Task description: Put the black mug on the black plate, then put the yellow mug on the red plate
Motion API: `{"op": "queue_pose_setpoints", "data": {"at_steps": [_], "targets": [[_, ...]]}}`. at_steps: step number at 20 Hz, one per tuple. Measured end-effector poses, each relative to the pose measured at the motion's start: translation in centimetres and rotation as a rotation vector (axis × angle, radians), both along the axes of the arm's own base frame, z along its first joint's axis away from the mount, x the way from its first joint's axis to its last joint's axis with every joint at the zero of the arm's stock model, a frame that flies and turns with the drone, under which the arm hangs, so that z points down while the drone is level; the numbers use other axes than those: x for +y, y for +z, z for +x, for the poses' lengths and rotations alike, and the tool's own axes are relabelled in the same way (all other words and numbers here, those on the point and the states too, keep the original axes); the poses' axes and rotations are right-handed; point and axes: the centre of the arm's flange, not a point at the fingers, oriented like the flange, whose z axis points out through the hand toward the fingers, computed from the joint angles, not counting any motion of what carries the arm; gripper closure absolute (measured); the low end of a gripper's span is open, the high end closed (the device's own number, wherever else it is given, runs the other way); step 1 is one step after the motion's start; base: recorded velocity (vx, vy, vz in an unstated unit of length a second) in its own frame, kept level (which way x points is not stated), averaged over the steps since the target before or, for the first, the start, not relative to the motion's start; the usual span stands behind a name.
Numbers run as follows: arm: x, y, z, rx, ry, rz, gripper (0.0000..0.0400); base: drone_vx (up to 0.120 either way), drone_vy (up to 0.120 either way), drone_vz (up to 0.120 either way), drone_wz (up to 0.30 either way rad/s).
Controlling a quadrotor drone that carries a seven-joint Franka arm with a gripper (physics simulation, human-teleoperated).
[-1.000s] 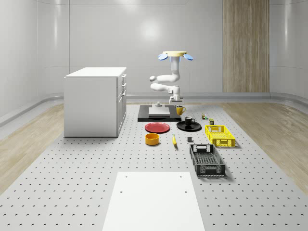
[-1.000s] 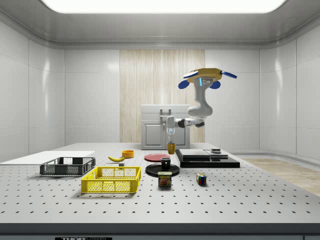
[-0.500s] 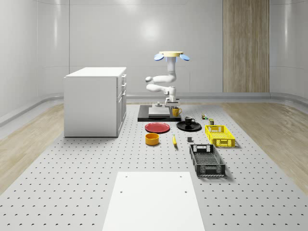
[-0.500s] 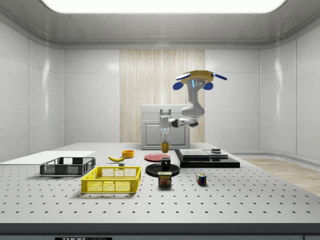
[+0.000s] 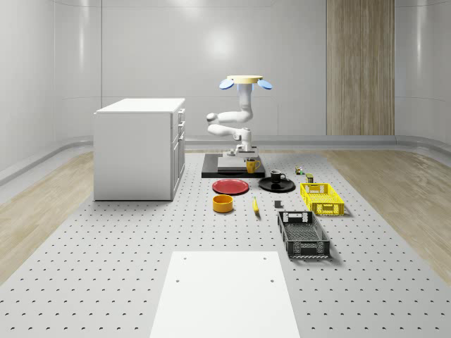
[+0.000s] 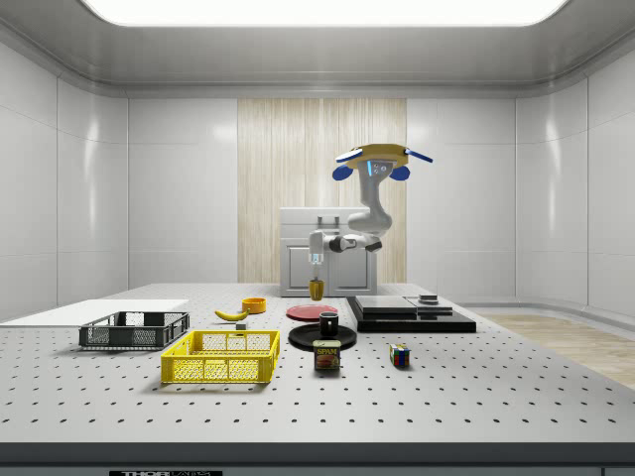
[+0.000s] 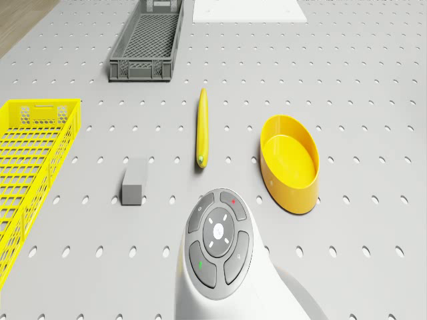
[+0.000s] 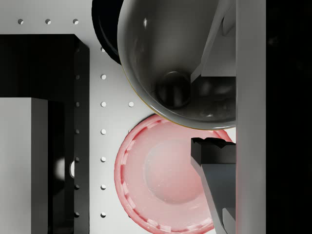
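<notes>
Since the earlier frames, the drone (image 5: 244, 82) with its arm has shifted toward the whole-scene view's left, carrying the yellow mug (image 5: 250, 166) away from over the black platform (image 5: 211, 172) toward the red plate (image 5: 230, 186). It hovers above the platform's near edge, the mug still in the air beyond the red plate. The black mug (image 5: 276, 177) already sits on the black plate (image 5: 285, 186), just beside the red plate.

From the side, the drone (image 6: 370, 157) hangs high and the yellow mug (image 6: 317, 290) dangles from the jaws above the red plate (image 6: 310, 311), well clear of it. The jaws' grip on the mug cannot be made out here.

On the drone camera, the arm's button panel (image 7: 218, 238) hides the mug and both plates; a banana (image 7: 202, 127) and a yellow bowl (image 7: 289, 163) lie beyond.

At the wrist, the jaws are clamped on the yellow mug's (image 8: 165, 53) wall, one finger (image 8: 214, 161) outside it. The red plate (image 8: 156, 170) lies below, off-centre from the mug. Released now, I judge, the mug would catch the plate's rim and tip. The black plate (image 8: 103, 24) is cut off at the frame's edge.
</notes>
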Motion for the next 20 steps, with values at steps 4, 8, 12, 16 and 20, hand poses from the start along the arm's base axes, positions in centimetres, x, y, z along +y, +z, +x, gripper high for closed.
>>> {"op": "queue_pose_setpoints", "data": {"at_steps": [4,8,12,16,20], "targets": [[0.00,0.00,0.00,0.000,0.000,0.000,0.0290,0.080,-0.120,0.000,0.000],[0.00,0.00,0.00,0.000,0.000,0.000,0.0290,0.000,-0.120,0.000,0.000],[0.00,0.00,0.00,0.000,0.000,0.000,0.0290,0.000,-0.120,-0.020,0.000],[0.00,0.00,0.00,0.000,0.000,0.000,0.0290,0.000,-0.120,-0.100,0.000],[0.00,0.00,0.00,0.000,0.000,0.000,0.0290,0.000,-0.120,0.000,0.000]]}}
